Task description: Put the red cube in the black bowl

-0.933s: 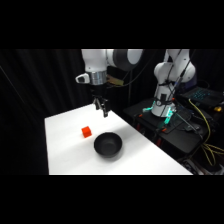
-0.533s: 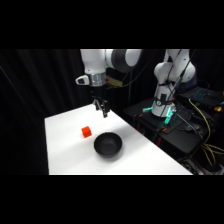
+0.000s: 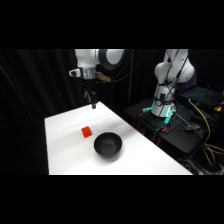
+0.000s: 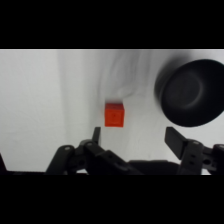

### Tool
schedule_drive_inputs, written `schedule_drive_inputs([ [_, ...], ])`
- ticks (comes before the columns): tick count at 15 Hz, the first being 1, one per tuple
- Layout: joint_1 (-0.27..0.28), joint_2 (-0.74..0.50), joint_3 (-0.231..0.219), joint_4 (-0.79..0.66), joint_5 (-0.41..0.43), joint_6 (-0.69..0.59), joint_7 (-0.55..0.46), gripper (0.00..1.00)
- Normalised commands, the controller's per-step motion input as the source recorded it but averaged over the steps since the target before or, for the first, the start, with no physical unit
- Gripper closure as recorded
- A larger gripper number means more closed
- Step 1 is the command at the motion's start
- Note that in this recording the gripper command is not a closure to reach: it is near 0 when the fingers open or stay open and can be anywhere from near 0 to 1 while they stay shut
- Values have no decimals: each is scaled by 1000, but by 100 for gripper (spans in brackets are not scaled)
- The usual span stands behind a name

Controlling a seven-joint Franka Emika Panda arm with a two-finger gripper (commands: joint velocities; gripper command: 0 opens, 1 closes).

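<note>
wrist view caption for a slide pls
Open gripper above a small red cube, round matte black bowl beside it.

Dark room, brightly lit table (image 3: 65, 150); soft blur throughout; faint shadow at bowl's (image 4: 192, 92) 10 o'clock rim.

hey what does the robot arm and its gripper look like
The arm is glossy white with rounded joint housings and dark seams. Its gripper is black: a chunky black linkage with two dark, flat-tipped fingers. In the side view it shows as a slim dark piece below the white wrist.
</note>
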Motion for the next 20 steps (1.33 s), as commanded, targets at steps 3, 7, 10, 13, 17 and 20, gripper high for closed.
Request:
schedule_drive_inputs([
  [3,-94,486,54,311,201,318,-342,0],
  [7,-157,515,188,422,303,179,-338,0],
  [10,-139,434,166,433,137,108,-165,0],
  [13,-100,382,58,377,-51,108,-34,0],
  [17,-118,289,82,283,-65,71,-39,0],
  [20,-95,230,82,217,-90,76,-8,0],
])
